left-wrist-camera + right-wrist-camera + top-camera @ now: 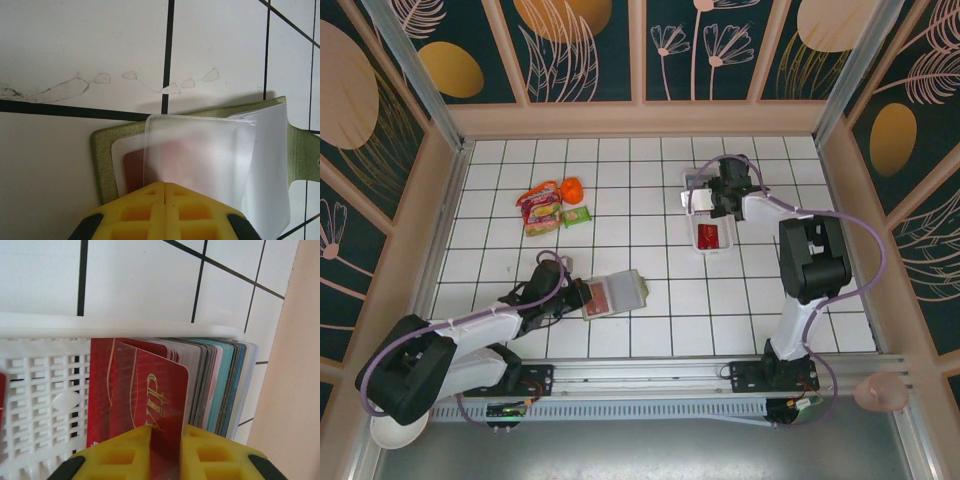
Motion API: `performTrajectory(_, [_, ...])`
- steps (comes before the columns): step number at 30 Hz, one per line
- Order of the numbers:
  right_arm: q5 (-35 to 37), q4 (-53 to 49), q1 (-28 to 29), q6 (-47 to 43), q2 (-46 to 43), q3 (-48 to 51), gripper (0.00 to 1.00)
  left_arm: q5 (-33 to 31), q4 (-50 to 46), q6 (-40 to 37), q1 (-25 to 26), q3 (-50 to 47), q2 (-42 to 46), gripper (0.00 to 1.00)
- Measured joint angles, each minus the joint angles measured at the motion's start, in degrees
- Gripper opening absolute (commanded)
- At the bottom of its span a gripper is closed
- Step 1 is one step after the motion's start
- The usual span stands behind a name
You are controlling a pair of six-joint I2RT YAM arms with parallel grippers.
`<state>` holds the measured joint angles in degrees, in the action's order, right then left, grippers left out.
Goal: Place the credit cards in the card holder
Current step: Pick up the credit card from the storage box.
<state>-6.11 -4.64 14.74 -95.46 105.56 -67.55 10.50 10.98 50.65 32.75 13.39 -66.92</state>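
The olive-green card holder lies open on the tiled floor, left of centre. One red credit card sits inside it under a clear plastic sleeve, and the snap tab points right. My left gripper is shut at the sleeve's near edge and seems to pinch it; this gripper is at the holder's left side. My right gripper is closing on a red "VIP" credit card standing in the white tray. Another red card lies in the tray's near end.
A stack of several upright cards fills the tray beside the "VIP" one. Red-orange snack packets, an orange item and a green packet lie at the back left. The beige enclosure wall stands close to the tray's far end.
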Motion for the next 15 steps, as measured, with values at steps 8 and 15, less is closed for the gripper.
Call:
performTrajectory(8, [0.04,-3.8,0.74,1.75,-2.27,1.75,0.04,0.02,0.83,0.0,0.0,-0.55,0.17,0.0])
performTrajectory(15, [0.61,-7.21,2.12,5.6,-4.74,1.75,0.0,0.09,1.14,0.0,0.0,-0.7,0.2,0.0])
